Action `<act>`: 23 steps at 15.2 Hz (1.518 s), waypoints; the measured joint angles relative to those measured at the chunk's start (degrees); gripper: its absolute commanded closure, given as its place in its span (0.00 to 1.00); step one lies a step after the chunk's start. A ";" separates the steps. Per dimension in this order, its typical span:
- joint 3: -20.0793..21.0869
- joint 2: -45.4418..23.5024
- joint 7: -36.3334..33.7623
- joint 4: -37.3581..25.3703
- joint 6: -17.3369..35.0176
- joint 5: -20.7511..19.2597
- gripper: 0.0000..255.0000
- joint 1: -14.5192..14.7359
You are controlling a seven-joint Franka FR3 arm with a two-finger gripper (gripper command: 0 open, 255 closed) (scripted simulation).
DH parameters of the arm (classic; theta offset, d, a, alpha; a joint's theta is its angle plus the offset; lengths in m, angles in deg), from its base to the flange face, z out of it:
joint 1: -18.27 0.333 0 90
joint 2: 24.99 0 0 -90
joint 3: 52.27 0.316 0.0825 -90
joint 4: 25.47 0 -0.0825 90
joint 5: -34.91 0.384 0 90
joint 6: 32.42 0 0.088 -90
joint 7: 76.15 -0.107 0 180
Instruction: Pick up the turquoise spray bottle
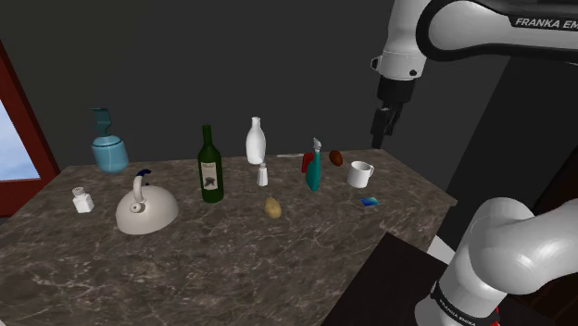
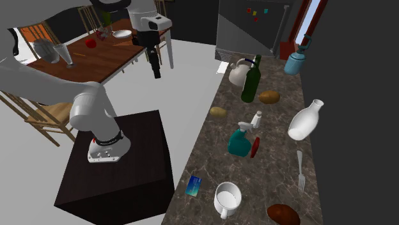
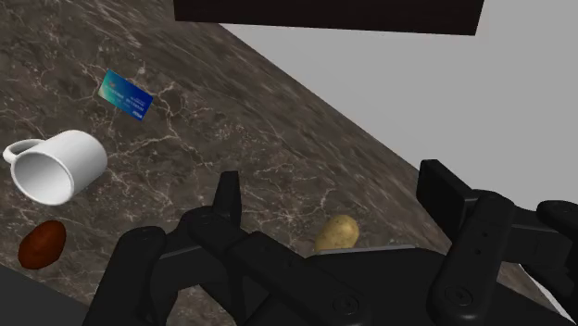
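The turquoise spray bottle (image 1: pixel 314 168) with a white trigger head stands upright on the dark marble counter (image 1: pixel 232 259), toward its far end; it is also in the second exterior view (image 2: pixel 240 141). A small red item (image 2: pixel 255 147) lies right beside it. My black gripper (image 1: pixel 382 126) hangs high above the counter, well off to the shoulder view's right of the bottle and not touching it. In the wrist view the gripper (image 3: pixel 335 196) is open, its fingers (image 3: pixel 228 200) standing wide apart with nothing between them.
Near the bottle are a white mug (image 1: pixel 359 173), a brown lump (image 1: pixel 335 157), a blue card (image 1: pixel 370 201), a potato (image 1: pixel 272 207) and a small shaker (image 1: pixel 263 174). Farther along stand a green wine bottle (image 1: pixel 212 167), a white bottle (image 1: pixel 256 141), a kettle (image 1: pixel 146 209) and a blue jar (image 1: pixel 109 149).
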 measured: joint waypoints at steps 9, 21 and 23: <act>-2.87 -10.94 -0.92 -0.71 11.10 -1.72 0.00 -2.62; -7.49 -34.50 -2.12 -11.72 25.42 -2.13 0.00 -6.11; -8.40 -38.66 -1.78 -14.90 26.73 -1.73 0.00 -6.77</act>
